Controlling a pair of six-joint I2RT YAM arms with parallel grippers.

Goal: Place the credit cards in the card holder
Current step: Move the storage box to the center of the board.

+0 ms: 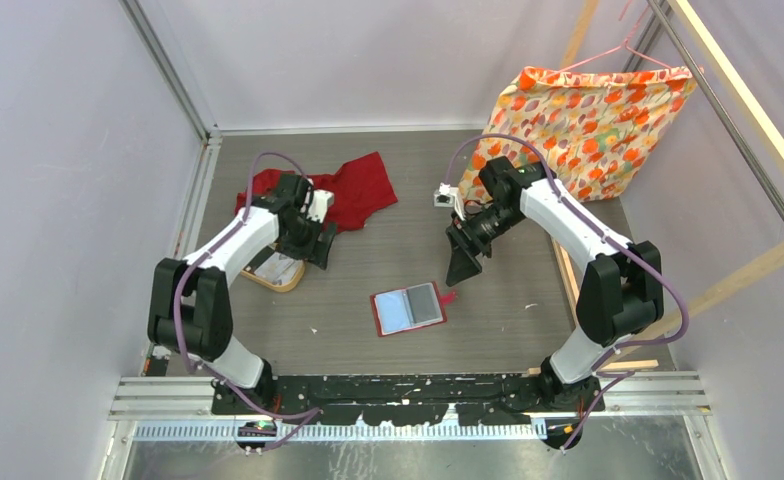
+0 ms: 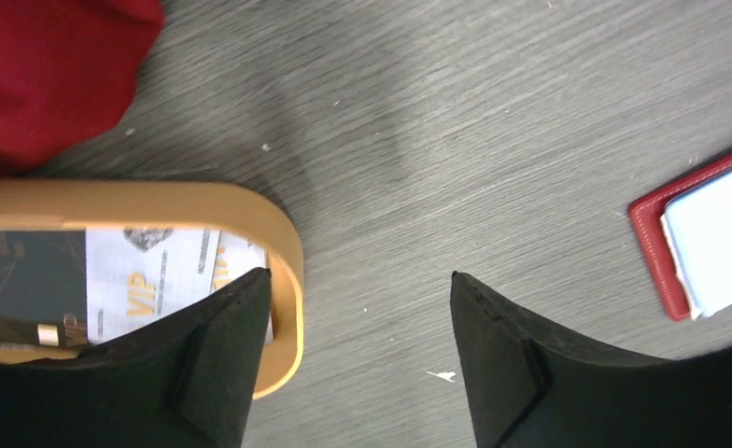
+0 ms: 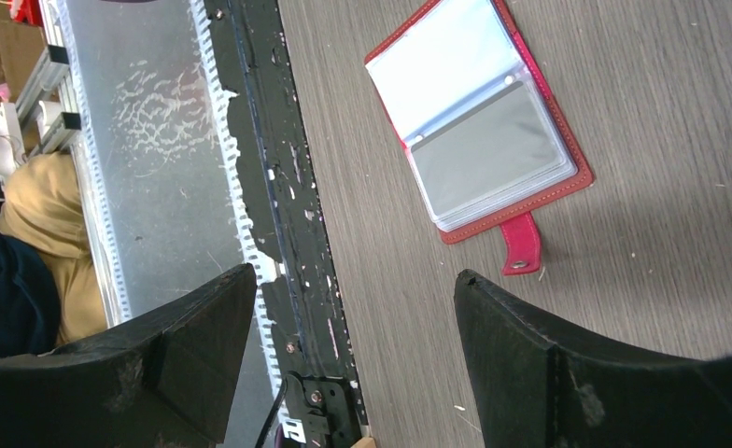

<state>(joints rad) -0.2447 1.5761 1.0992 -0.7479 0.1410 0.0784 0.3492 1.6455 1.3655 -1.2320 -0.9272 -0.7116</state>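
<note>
A: State of each pincer?

B: Left gripper (image 2: 360, 359): spread, empty, over the tan tray (image 2: 283, 245) rim, probably to reach the credit cards (image 2: 152, 280). Right gripper (image 3: 353, 359): spread, empty, raised.

A: Count?

B: At least three cards; one card holder (image 1: 408, 309), lying open mid-table, pockets up for loading.
</note>
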